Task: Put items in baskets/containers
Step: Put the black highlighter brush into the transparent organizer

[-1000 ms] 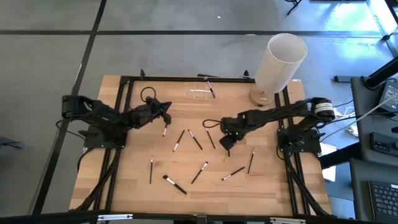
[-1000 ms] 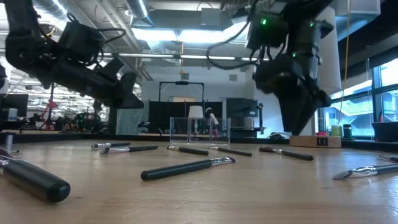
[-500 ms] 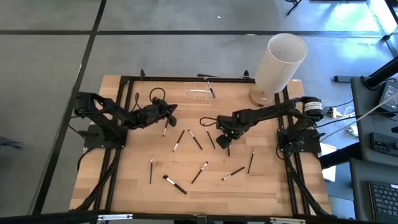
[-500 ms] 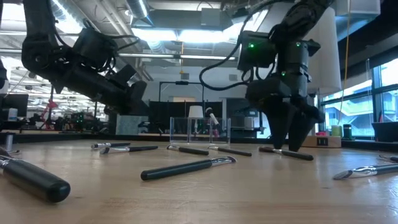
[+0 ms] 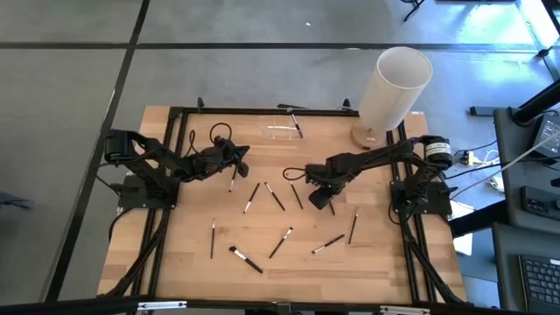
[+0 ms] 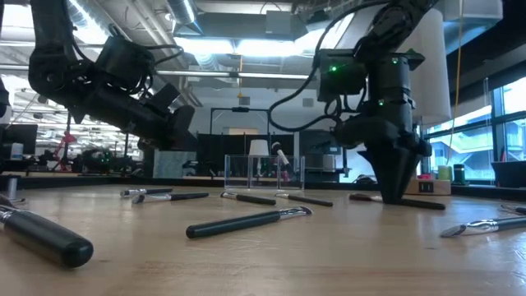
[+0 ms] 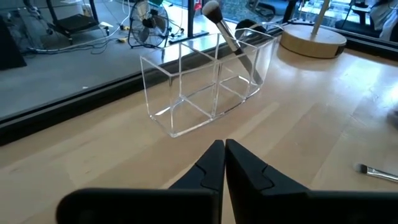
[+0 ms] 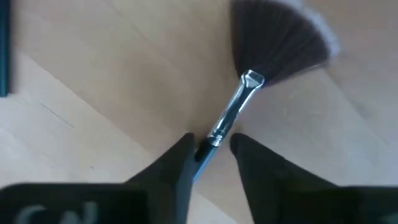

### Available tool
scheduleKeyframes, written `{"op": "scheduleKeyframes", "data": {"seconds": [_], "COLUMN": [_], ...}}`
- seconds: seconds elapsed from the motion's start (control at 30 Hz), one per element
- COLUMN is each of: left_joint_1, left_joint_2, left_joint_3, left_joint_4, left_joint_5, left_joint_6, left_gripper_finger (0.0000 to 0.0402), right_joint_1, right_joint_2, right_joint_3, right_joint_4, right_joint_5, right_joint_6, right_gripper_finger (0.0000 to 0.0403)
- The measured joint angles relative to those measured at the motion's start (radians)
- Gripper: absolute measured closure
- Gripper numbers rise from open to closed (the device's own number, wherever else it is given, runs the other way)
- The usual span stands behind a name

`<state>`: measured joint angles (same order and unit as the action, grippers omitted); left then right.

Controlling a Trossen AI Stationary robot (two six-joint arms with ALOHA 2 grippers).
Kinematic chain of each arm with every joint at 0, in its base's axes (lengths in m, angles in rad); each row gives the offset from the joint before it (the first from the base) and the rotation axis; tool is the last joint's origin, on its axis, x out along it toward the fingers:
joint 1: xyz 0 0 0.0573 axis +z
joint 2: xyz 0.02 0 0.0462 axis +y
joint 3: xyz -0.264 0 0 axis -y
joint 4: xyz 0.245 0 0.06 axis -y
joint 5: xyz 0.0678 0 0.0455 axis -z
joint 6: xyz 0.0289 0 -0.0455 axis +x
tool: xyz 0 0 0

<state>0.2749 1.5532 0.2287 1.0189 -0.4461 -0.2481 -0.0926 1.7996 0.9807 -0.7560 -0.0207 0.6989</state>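
Several thin makeup brushes [image 5: 276, 195] lie flat and scattered on the wooden table. My right gripper [image 8: 211, 146] is down at the tabletop [image 6: 394, 197] in the table's middle [image 5: 319, 199]. It is open by a narrow gap. Its fingers stand on either side of a fan brush's handle [image 8: 214, 134], just behind the silvery ferrule [image 8: 249, 84]. My left gripper [image 7: 224, 155] is shut and empty. It hovers above the table [image 5: 234, 157], short of the clear holder [image 7: 205, 87]. One brush [image 7: 233, 43] leans inside the holder, bristles up. My right gripper comes at the fan brush from above, its fingers across the handle near the ferrule end. A gap shows between one finger [image 8: 245, 155] and the handle. Whether the other finger [image 8: 183, 158] touches it, I cannot tell. The brush lies flat on the table.
A tall white cylinder [image 5: 394, 83] on a tan base stands at the table's far right corner. The clear holder [image 5: 282, 131] sits near the far edge. Loose brushes [image 5: 245, 260] lie toward the near edge, and three lie between the arms.
My right gripper came down to the tabletop over the fan brush. The fingers then narrowed around the handle. My left gripper moved a little toward the table's right and the holder, then held still.
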Motion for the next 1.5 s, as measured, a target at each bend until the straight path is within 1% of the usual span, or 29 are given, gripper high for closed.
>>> {"op": "scheduleKeyframes", "data": {"seconds": [0.17,0.3,0.37,0.47,0.53,0.63,0.7,0.73,0.77,0.87,1.0,1.1,1.17,1.3,1.43,1.5], "left_joint_1": [0.0,-0.014,-0.021,-0.03,-0.035,-0.04,-0.04,-0.04,-0.04,-0.041,-0.046,-0.046,-0.046,-0.046,-0.046,-0.046], "left_joint_2": [0.0,0.0,0.0,0.0,0.0,0.0,0.0,0.0,0.0,0.0,0.0,0.0,0.0,0.0,0.0,0.0], "left_joint_3": [0.0,0.0,0.0,0.0,0.0,0.0,0.0,0.0,0.0,0.0,-0.001,-0.001,-0.001,-0.001,-0.001,-0.001], "left_joint_4": [0.001,-0.001,-0.004,-0.005,-0.005,-0.005,-0.005,-0.006,-0.005,-0.005,-0.006,-0.006,-0.008,-0.01,-0.022,-0.036], "left_joint_5": [0.021,0.02,0.019,0.011,-0.002,-0.035,-0.043,-0.046,-0.05,-0.05,-0.055,-0.056,-0.057,-0.057,-0.052,-0.051], "left_joint_6": [0.0,0.0,0.0,0.0,0.0,0.0,0.0,0.0,0.0,0.0,0.0,0.0,0.0,0.0,0.0,-0.001], "left_gripper_finger": [0.039,0.0391,0.0389,0.0389,0.039,0.0391,0.0391,0.0391,0.0391,0.0391,0.0391,0.039,0.039,0.0391,0.0389,0.0389], "right_joint_1": [-0.035,-0.052,-0.052,-0.052,-0.047,-0.026,-0.02,-0.02,-0.025,-0.054,-0.104,-0.144,-0.174,-0.242,-0.314,-0.347], "right_joint_2": [0.001,0.001,0.001,0.001,0.0,-0.003,-0.007,-0.008,-0.013,-0.054,-0.076,-0.082,-0.082,-0.083,-0.083,-0.084], "right_joint_3": [0.02,0.015,0.011,0.012,0.025,0.062,0.093,0.112,0.136,0.172,0.232,0.27,0.281,0.292,0.292,0.292], "right_joint_4": [-0.034,-0.045,-0.046,-0.04,-0.037,-0.045,-0.054,-0.027,0.0,-0.014,0.078,0.193,0.25,0.482,0.691,0.738], "right_joint_5": [-0.017,-0.023,-0.013,-0.01,-0.025,-0.035,-0.01,0.016,0.046,0.086,0.088,0.086,0.106,0.184,0.183,0.183], "right_joint_6": [-0.051,-0.033,-0.03,-0.03,-0.022,-0.047,-0.072,-0.084,-0.094,-0.132,-0.199,-0.254,-0.293,-0.378,-0.425,-0.45], "right_gripper_finger": [0.0357,0.0382,0.0383,0.037,0.0361,0.036,0.0367,0.0372,0.0377,0.0382,0.0373,0.0367,0.0368,0.0375,0.0374,0.037]}}
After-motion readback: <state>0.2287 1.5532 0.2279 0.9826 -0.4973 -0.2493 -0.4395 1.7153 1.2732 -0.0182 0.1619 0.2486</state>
